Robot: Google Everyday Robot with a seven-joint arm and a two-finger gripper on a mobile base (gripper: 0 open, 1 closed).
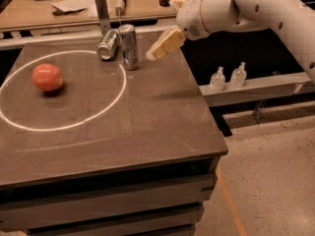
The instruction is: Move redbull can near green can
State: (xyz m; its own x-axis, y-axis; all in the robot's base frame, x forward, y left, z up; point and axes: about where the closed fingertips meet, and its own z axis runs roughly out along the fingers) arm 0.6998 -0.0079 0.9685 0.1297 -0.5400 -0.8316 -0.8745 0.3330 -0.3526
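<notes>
Cream tool point(161, 47) hovers beside the silver-blue redbull can point(129, 45), with green can point(107, 44) and red apple point(47, 77).

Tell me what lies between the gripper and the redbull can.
Nothing: in the camera view, only bare tabletop separates the gripper, hovering right of it, from the upright redbull can.

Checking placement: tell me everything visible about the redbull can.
The redbull can is tall, slim, metallic silver and blue, silver-topped. It stands upright near the far edge of the table, by the white circle, close beside the green can at its left. The gripper hovers to its right, not touching it.
</notes>
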